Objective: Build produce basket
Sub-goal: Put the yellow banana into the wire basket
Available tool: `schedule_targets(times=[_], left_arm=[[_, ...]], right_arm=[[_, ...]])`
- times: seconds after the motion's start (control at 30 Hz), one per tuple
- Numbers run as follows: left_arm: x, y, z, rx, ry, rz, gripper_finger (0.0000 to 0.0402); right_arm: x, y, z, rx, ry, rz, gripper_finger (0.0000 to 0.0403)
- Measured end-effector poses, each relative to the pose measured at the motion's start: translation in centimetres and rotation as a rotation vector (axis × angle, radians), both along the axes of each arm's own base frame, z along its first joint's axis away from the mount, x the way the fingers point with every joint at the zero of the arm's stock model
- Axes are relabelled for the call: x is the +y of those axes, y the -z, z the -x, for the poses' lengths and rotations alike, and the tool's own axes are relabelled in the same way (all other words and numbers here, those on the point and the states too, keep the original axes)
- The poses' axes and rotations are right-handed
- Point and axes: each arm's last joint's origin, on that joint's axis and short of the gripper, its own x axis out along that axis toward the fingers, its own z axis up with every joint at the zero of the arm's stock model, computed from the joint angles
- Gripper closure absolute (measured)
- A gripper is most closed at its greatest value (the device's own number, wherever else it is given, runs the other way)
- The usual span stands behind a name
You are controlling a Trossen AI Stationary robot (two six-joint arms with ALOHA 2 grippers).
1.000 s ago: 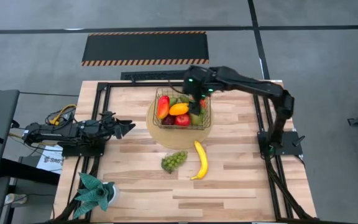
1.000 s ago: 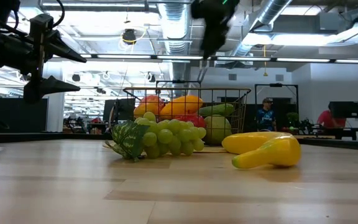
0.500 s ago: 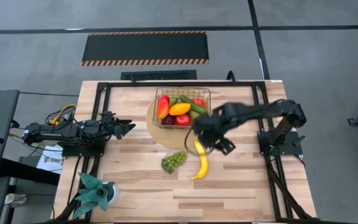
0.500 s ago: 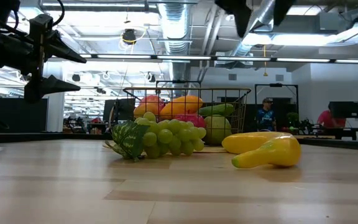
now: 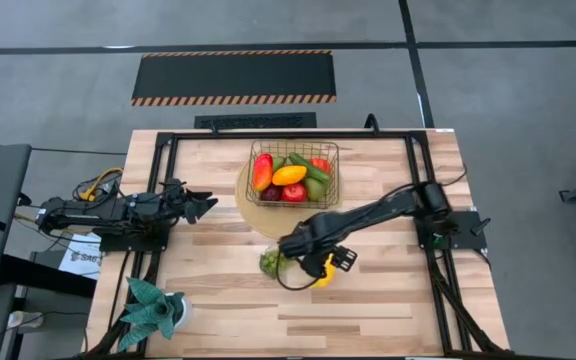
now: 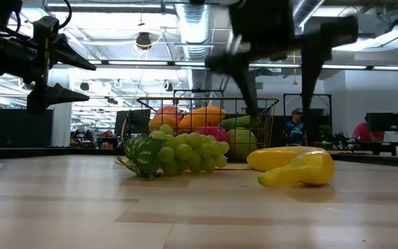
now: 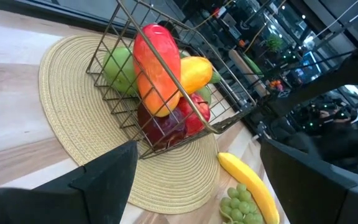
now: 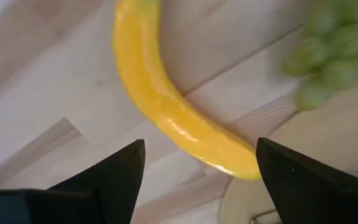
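Note:
The dark wire basket (image 5: 336, 175) stands on a round tan mat and holds a red-orange mango, an orange fruit, apples, a pear and a cucumber. A yellow banana (image 8: 173, 106) and green grapes (image 5: 271, 262) lie on the wood just near of the mat. My right gripper (image 5: 315, 262) hovers open over the banana and hides most of it from above. In the low view its fingers (image 6: 244, 83) stand above the banana (image 6: 292, 166), apart from it. My left gripper (image 5: 208, 205) waits open at the table's left side, pointing at the basket (image 7: 160, 81).
A teal spiky potted plant (image 5: 153, 312) sits at the near left corner. Black frame rails (image 5: 168, 150) run along the table's edges. Bare wood lies near of the banana and to the basket's right. People and desks show far behind in the low view.
My right gripper has swung from above the basket's right side toward the near edge and come down, stopping over the banana beside the grapes. The fruit, the basket and my left arm have kept still.

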Motion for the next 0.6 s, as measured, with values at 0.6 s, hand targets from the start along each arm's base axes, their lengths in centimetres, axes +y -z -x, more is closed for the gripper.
schedule_targets(times=[0.6], left_arm=[[-0.1, 0.0, 0.0, 0.000, 0.029, 0.008, 0.0074]], right_arm=[[0.3, 7.5, -0.6, 0.207, 0.109, 0.005, 0.0101]])
